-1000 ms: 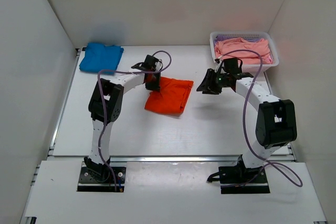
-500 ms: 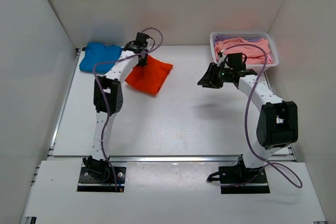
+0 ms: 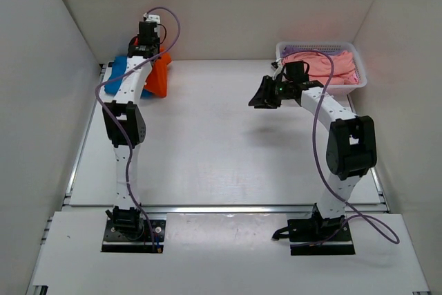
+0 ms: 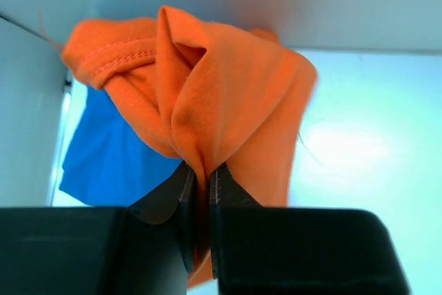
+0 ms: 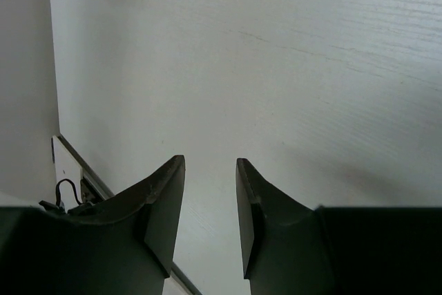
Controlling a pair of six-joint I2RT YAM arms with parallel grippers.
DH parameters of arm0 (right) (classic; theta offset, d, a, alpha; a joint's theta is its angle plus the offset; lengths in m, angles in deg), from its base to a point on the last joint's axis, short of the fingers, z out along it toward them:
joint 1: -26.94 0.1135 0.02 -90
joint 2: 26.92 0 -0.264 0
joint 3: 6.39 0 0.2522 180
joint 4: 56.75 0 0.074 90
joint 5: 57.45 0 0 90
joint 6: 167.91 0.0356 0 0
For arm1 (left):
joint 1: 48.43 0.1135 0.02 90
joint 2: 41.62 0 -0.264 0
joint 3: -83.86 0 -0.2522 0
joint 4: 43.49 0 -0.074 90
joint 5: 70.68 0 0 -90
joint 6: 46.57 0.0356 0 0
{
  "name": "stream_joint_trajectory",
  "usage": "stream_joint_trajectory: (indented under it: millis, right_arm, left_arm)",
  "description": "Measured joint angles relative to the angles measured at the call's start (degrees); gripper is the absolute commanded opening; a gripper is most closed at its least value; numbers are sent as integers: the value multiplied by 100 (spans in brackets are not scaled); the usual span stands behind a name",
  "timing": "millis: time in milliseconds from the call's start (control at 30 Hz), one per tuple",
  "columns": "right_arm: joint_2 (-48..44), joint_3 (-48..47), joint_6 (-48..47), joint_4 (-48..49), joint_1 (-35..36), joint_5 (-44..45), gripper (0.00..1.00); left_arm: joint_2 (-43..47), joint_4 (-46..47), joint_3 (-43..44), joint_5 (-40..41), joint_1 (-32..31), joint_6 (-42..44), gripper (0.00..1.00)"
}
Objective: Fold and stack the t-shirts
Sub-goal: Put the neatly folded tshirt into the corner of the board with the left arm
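My left gripper (image 3: 153,54) is at the far left corner, shut on the folded orange t-shirt (image 3: 159,75), which hangs from it above the blue t-shirt (image 3: 119,74). In the left wrist view the orange cloth (image 4: 228,101) is pinched between the jaws (image 4: 202,170), with the blue shirt (image 4: 103,157) below on the left. My right gripper (image 3: 261,98) is open and empty, held above the table left of the basket; its wrist view (image 5: 210,164) shows mostly bare table. Pale pink t-shirts (image 3: 324,65) lie heaped in the basket.
The white lattice basket (image 3: 284,52) stands at the far right corner. White walls close in the table at the back and both sides. A metal rail (image 3: 228,208) runs along the table's near edge.
My left gripper has carried the orange t-shirt from the table's middle to the far left, over the blue shirt. My right gripper has shifted slightly left and back, staying open.
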Motion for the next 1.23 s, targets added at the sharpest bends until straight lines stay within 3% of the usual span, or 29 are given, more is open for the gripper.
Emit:
stream_joint_trajectory:
  millis: [200, 233, 300, 333, 567, 733, 967, 1100, 1233]
  right_arm:
    - [315, -437, -2, -289, 116, -46, 33]
    - [339, -525, -4, -328, 129, -48, 34]
    - [374, -678, -22, -404, 164, -44, 33]
    - [396, -767, -26, -472, 197, -44, 33]
    - [463, -984, -15, -758, 511, 4, 32]
    - [463, -988, 136, -791, 804, 120, 33]
    - [-2, -286, 254, -769, 986, 636, 36]
    - [-719, 636, 249, -769, 745, 1008, 37]
    - [-1526, 1322, 120, -866, 341, 1368, 37]
  left_arm:
    - [-111, 494, 210, -149, 470, 42, 0]
    - [-197, 573, 313, -151, 599, 28, 4]
    - [-413, 756, 509, -153, 887, -22, 47]
    - [-529, 861, 549, -153, 1056, -48, 98]
    - [-955, 1045, 514, -743, 1810, -424, 98]
    - [-568, 938, 94, -1497, 1650, -817, 99]
    - [1451, 531, -2140, -2334, 463, -1001, 99]
    - [2859, 402, -3709, -2426, -411, -964, 99]
    - [3958, 227, -5077, -2413, -881, -935, 99]
